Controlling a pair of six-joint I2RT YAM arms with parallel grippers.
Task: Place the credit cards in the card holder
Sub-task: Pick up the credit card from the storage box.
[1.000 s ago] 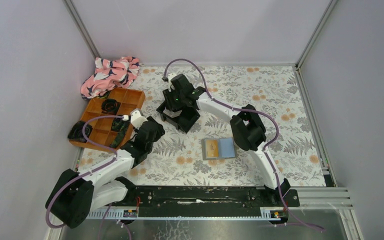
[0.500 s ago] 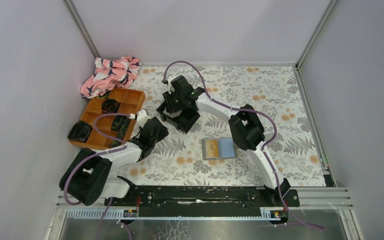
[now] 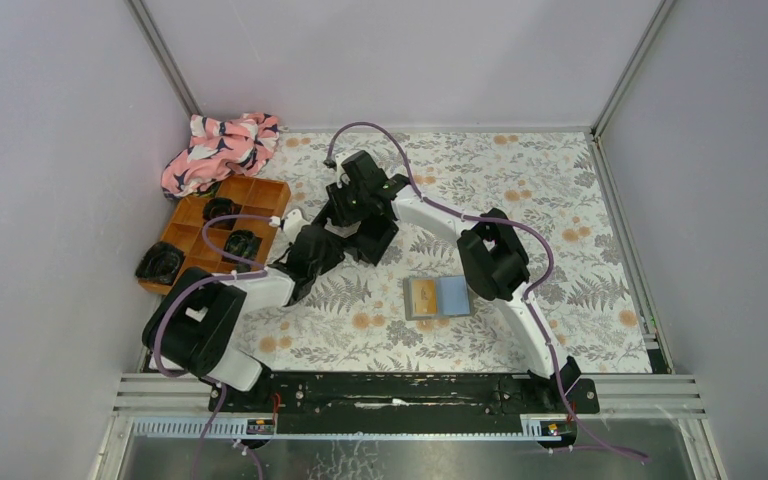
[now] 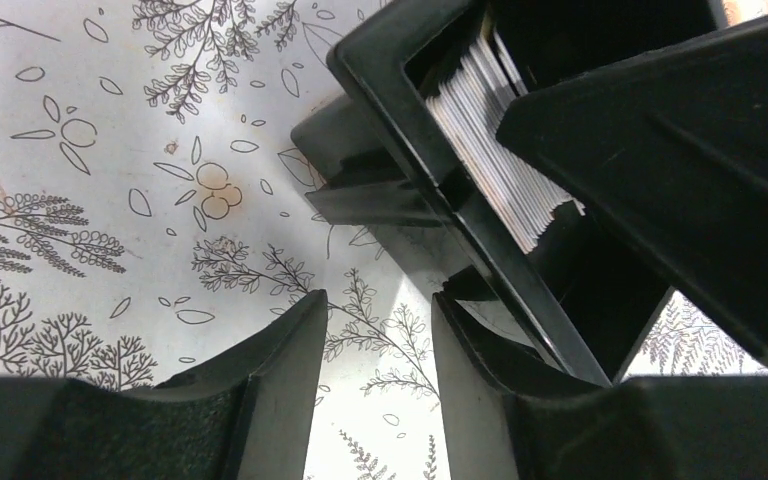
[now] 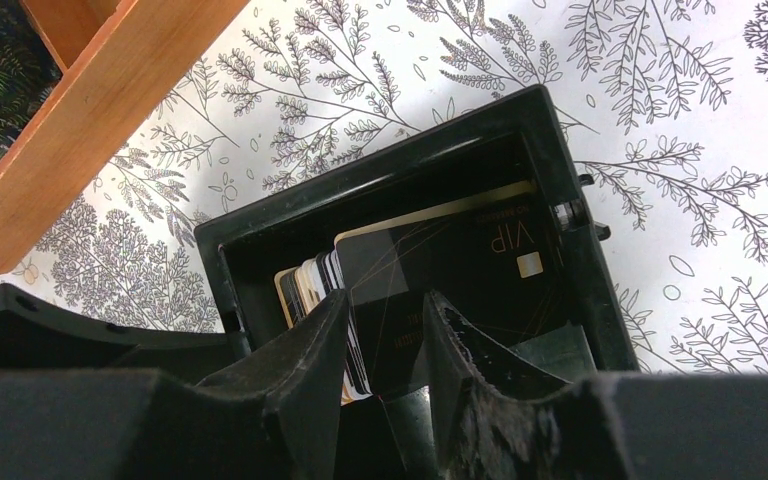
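The credit cards [image 5: 305, 283] stand as a stack on edge in the black square tray [image 5: 380, 170], with a dark VIP card [image 5: 460, 250] leaning on top. My right gripper [image 5: 385, 325] is open low over the tray, its fingers either side of the dark card's lower part. My left gripper [image 4: 375, 335] is open and empty low over the table, beside the tray's [image 4: 380, 130] near-left corner; the card edges [image 4: 500, 140] show there. The card holder [image 3: 438, 296] lies open, yellow-orange and blue-grey, apart from both grippers. In the top view the right gripper [image 3: 355, 205] hides the cards.
An orange compartment tray [image 3: 260, 190] with dark items stands at the left, its edge close to the black tray [image 5: 90, 110]. A pink patterned cloth [image 3: 220, 148] lies at the back left. Walls enclose the floral table [image 3: 560, 200].
My left arm has moved a little right and down at the black tray's left side. My right gripper has shifted slightly over the tray.
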